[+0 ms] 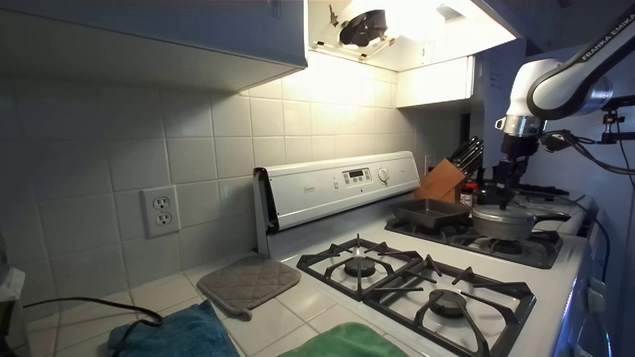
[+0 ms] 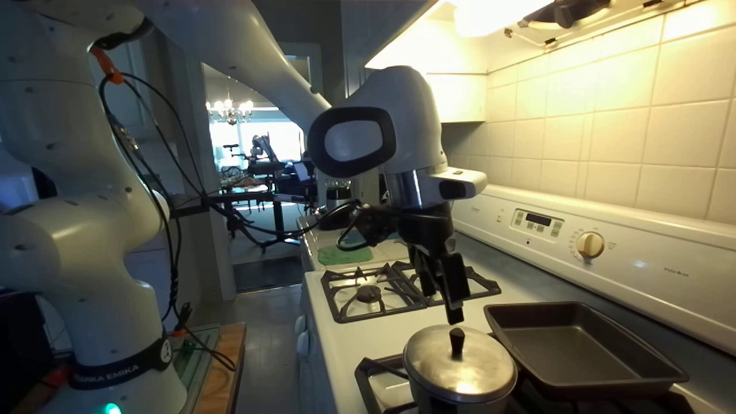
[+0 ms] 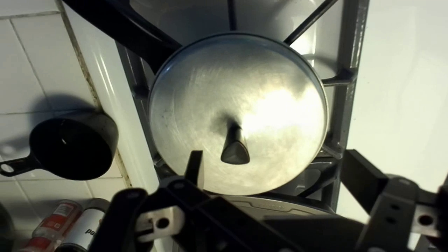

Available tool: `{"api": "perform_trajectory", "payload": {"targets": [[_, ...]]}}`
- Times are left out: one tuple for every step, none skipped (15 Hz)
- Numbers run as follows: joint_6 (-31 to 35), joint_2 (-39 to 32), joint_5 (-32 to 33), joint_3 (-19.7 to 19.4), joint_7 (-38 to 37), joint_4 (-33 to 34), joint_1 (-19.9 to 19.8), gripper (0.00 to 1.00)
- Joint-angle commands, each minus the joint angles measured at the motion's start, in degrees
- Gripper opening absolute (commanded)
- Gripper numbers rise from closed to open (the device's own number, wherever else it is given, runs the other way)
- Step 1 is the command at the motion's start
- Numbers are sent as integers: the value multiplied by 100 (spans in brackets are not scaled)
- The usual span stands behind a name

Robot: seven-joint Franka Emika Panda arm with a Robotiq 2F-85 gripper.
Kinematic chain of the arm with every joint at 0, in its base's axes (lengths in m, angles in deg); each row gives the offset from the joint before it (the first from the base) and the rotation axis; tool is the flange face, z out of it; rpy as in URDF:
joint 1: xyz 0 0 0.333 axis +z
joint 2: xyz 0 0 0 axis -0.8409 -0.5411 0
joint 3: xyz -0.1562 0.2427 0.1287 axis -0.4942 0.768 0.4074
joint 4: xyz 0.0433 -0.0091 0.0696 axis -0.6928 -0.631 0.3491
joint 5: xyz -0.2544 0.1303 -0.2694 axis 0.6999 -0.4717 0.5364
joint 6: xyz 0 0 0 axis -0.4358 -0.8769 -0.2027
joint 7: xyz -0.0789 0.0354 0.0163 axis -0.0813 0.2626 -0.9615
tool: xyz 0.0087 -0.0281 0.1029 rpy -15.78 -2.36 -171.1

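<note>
Currently I have the pincer point(image 3: 274, 154) released and poised over a lidded pot point(image 1: 496, 228) — its fingers point(image 3: 364, 178) stand wide apart and grip nothing. From the wrist view the dark knob point(image 3: 235, 155) on the lid point(image 3: 196, 91) shows between them, closer to one finger than to the other. In an exterior view I see a fingertip point(image 2: 455, 315) just above that knob, a thin gap between the two. The pot sits upright on the front burner point(image 1: 508, 246) at one end of the stove point(image 1: 551, 282), and its black handle point(image 1: 554, 217) points toward the stove's front. Just beside it, nearer the back panel point(image 2: 641, 247), stands a dark roasting pan point(image 2: 581, 345); whether pot and pan touch I cannot tell from here.

On the tiled bench point(image 3: 21, 70) along that end of the stove I can make out a black cup point(image 3: 73, 145) with a handle, a red jar point(image 3: 56, 222), a white jar point(image 3: 84, 227) and, further back by the wall point(image 1: 193, 158), a wooden knife block point(image 1: 439, 181). Past the stove's opposite end the bench carries a grey pot holder point(image 1: 248, 282), a blue towel point(image 1: 183, 332) with a black cord point(image 1: 154, 319) across it, and a green cloth point(image 1: 347, 342). Overhead, a lamp point(image 1: 416, 22) burns bright — a patch of glare point(image 3: 280, 108) shows on the lid. My arm point(image 2: 408, 121) extends from in front of the stove, its base point(image 2: 126, 368) carrying a small green light point(image 2: 112, 409).
</note>
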Motion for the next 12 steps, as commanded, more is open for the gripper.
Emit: {"api": "perform_trajectory", "payload": {"targets": [[555,98,309,-154,-149,-311,78,100],[814,38,208,-184,-82,-355,95,100],[1000,-14,182,-194,-107,-391,100,100],[1131,-55,187,-197,-126,-417,101,100],[1247,-82,165,-200,-134,-454,107,100],[1351,-112,165,-200,-163,-484,106,100],[1414,-137,161,-199,-164,-509,108,100],[1534,-160,274,-192,-255,-562,77,100],[1687,-211,270,-199,-285,-599,69,100],[1833,-266,265,-206,-330,-627,61,100],[1973,-307,217,-217,-352,-661,65,100],[2098,-328,196,-225,-384,-703,66,100]]}}
